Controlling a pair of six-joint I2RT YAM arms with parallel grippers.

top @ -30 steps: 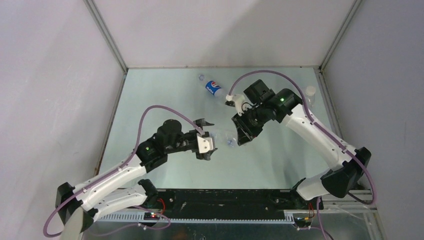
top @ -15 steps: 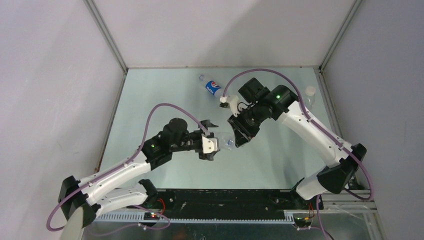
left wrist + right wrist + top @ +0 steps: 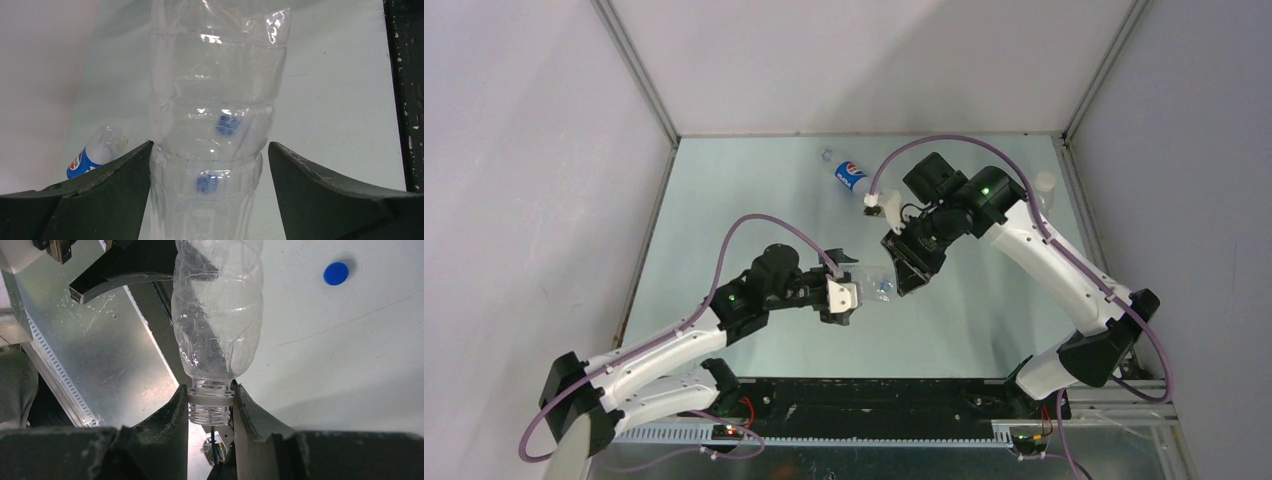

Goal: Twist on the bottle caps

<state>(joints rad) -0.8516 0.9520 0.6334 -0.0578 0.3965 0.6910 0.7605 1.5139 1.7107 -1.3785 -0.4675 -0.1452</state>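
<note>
The plain clear bottle [image 3: 875, 278] hangs in the air between my two grippers. My right gripper [image 3: 210, 401] is shut on its bare threaded neck [image 3: 210, 410], which has no cap; in the top view this gripper [image 3: 905, 272] is right of the bottle. My left gripper [image 3: 210, 150] is open, its jaws either side of the bottle's base [image 3: 215, 150]; the left finger [image 3: 115, 185] touches it and the right one stands apart. A blue cap [image 3: 335, 273] lies on the table under the bottle [image 3: 885, 287]. The Pepsi bottle [image 3: 848, 174] lies at the back.
A third bottle with a white top [image 3: 1044, 186] stands against the right wall. The black base rail [image 3: 874, 395] runs along the near edge of the table. Grey walls close in the left, back and right sides.
My left gripper has moved down, keeping its open jaws around the bottle's base. My right gripper has risen slightly while holding the neck.
</note>
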